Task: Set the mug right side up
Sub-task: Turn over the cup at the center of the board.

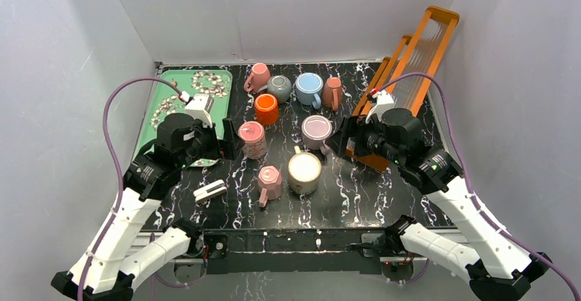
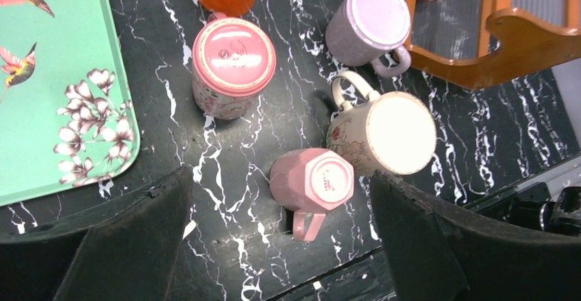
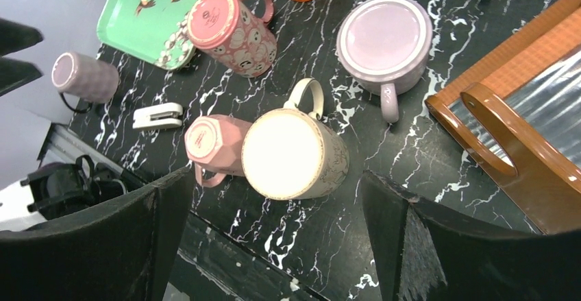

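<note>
Several mugs stand bottom-up on the black marble table (image 1: 356, 198). A small pink mug (image 1: 269, 182) (image 2: 312, 184) (image 3: 216, 143) stands close beside a cream mug (image 1: 304, 172) (image 2: 380, 136) (image 3: 291, 153). Behind them are a pink patterned mug (image 1: 252, 140) (image 2: 231, 64) and a lilac mug (image 1: 316, 131) (image 3: 384, 40). My left gripper (image 1: 228, 140) (image 2: 281, 246) hangs open to the left of the pink patterned mug, holding nothing. My right gripper (image 1: 340, 140) (image 3: 274, 246) hangs open just to the right of the lilac mug, also with nothing in it.
More mugs sit further back: orange (image 1: 266, 109), pink (image 1: 257, 77), grey-green (image 1: 279, 88), blue (image 1: 309, 88) and salmon (image 1: 332, 92). A green tray (image 1: 171, 102) lies at the left, a wooden rack (image 1: 411, 61) at the right. A white clip (image 1: 209, 190) lies near the front.
</note>
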Robot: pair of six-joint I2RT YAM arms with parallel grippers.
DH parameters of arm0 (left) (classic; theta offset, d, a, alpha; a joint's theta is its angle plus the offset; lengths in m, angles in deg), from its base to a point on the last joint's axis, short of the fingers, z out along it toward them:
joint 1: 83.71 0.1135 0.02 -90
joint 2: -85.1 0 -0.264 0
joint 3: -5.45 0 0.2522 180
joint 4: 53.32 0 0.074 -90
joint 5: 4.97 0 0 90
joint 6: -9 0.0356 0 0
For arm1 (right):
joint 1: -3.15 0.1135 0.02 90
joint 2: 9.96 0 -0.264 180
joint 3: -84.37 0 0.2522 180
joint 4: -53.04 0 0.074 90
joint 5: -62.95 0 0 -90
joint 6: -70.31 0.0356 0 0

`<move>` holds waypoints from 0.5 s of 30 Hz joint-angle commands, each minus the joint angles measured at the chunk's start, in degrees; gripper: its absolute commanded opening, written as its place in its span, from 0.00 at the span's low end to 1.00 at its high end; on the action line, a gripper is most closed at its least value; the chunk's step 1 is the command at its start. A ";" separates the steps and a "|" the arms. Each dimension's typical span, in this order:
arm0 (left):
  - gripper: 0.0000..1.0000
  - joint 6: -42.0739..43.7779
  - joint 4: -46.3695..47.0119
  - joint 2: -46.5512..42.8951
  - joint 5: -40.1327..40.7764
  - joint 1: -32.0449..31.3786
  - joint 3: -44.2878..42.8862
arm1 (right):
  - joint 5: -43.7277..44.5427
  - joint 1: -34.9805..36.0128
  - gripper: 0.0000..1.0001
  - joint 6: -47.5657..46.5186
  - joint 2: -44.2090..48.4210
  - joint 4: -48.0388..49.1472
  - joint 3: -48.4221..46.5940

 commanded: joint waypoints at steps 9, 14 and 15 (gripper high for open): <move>0.91 4.85 -2.04 5.69 -11.10 -0.29 3.98 | -4.18 0.19 0.99 -4.43 1.66 3.18 2.07; 0.80 1.61 -2.21 9.59 -9.92 -0.34 6.51 | -4.52 0.19 0.99 -4.46 1.80 3.21 1.78; 0.77 1.05 -2.27 10.10 -10.24 -0.38 7.19 | -4.55 0.19 0.99 -4.46 1.88 3.21 1.84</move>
